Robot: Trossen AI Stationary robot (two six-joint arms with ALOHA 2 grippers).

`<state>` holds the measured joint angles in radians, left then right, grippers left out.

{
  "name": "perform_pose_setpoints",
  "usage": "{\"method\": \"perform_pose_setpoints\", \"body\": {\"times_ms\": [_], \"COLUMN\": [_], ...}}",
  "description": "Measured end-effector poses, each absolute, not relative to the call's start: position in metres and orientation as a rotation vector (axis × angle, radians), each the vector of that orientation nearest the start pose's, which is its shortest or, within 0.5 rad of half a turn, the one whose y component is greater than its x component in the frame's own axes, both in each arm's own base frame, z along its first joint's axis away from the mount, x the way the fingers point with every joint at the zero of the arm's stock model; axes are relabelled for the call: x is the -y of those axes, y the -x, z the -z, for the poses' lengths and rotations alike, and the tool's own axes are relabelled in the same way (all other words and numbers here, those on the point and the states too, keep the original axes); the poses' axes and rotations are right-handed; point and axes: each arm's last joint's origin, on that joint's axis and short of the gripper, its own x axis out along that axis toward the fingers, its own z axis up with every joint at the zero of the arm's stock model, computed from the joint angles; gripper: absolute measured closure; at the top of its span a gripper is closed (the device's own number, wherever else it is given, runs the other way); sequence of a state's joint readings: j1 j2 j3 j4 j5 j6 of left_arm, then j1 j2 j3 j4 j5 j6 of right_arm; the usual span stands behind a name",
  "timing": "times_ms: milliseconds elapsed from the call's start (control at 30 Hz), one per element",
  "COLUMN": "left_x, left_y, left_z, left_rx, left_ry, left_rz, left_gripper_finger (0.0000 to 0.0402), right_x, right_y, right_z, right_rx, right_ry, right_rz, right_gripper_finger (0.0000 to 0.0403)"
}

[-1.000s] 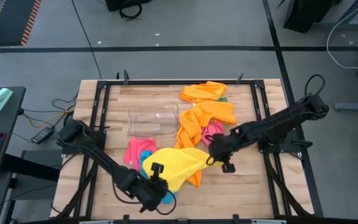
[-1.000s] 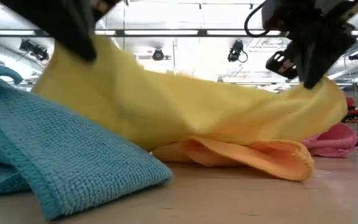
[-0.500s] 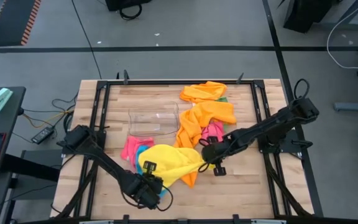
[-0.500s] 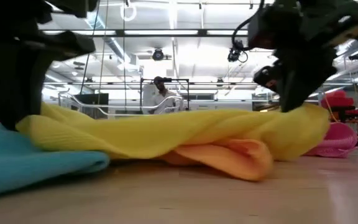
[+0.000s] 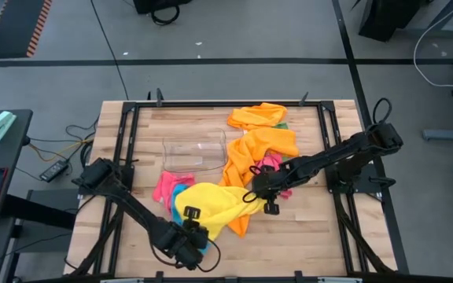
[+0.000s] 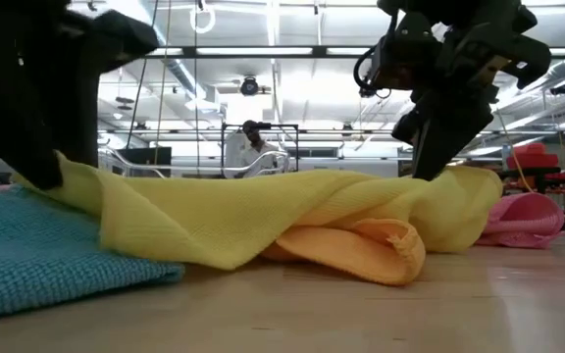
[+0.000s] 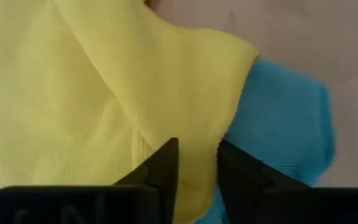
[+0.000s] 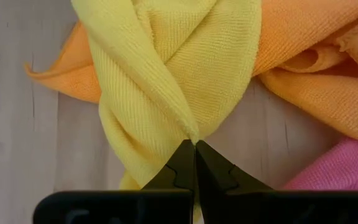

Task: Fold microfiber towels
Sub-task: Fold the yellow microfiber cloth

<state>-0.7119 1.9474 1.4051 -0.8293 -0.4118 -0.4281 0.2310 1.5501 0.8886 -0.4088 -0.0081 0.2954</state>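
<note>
A yellow towel (image 5: 215, 206) lies bunched near the table's front middle, draped over an orange towel (image 6: 361, 245) and a blue towel (image 7: 284, 137). My right gripper (image 8: 194, 149) is shut on the yellow towel's right end. My left gripper (image 7: 197, 168) stands at the towel's left end (image 6: 67, 181), fingers a little apart, with yellow cloth in the gap. Pink towels (image 5: 166, 189) (image 6: 523, 221) lie on the table to either side. My left gripper has the yellow towel's edge (image 7: 194, 140) between its parted fingers, coming from above at a slant; whether the fingers touch the cloth, I cannot tell. My right gripper pinches a gathered point of the yellow towel (image 8: 193, 134) between its two fingertips, slanting down from the table's right. Twisted folds run from that point; the rest lies slack on the orange towel and the table.
A clear plastic bin (image 5: 193, 153) stands behind the pile. More orange towels (image 5: 258, 116) (image 5: 262, 145) lie toward the far edge, with a bit of green (image 5: 281, 124) beside them. Bare wood (image 5: 305, 236) shows at the front right.
Both grippers have come down, and my right gripper has moved toward the table's left. The yellow towel, a second ago held up and spread between them, has sunk onto the orange and blue towels and bunched up.
</note>
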Motion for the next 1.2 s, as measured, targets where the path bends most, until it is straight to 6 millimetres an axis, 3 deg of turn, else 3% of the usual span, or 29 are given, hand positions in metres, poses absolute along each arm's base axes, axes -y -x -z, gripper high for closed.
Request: {"method": "perform_pose_setpoints", "body": {"times_ms": [167, 367, 700, 933, 1200], "left_x": [0.247, 0.263, 0.262, 0.270, 0.266], "left_y": [-0.297, -0.308, -0.339, -0.340, -0.335], "left_z": [-0.194, -0.206, -0.171, -0.169, -0.159], "left_rx": [-1.120, -0.963, -0.914, -0.921, -0.977], "left_ry": [-0.325, -0.369, -0.475, -0.491, -0.696], "left_rz": [0.035, 0.172, 0.240, 0.272, 0.296], "left_gripper_finger": [0.0245, 0.0236, 0.0225, 0.0214, 0.0214], "right_x": [-0.067, -0.066, -0.064, -0.057, -0.058], "right_y": [-0.283, -0.284, -0.284, -0.286, -0.286], "right_z": [-0.179, -0.179, -0.180, -0.180, -0.180], "right_rx": [-1.087, -1.086, -1.081, -1.076, -1.075], "right_ry": [-0.159, -0.155, -0.153, -0.166, -0.165], "right_rz": [-0.049, -0.050, -0.048, -0.027, -0.029], "right_gripper_finger": [0.0393, 0.0393, 0.0393, 0.0393, 0.0393]}}
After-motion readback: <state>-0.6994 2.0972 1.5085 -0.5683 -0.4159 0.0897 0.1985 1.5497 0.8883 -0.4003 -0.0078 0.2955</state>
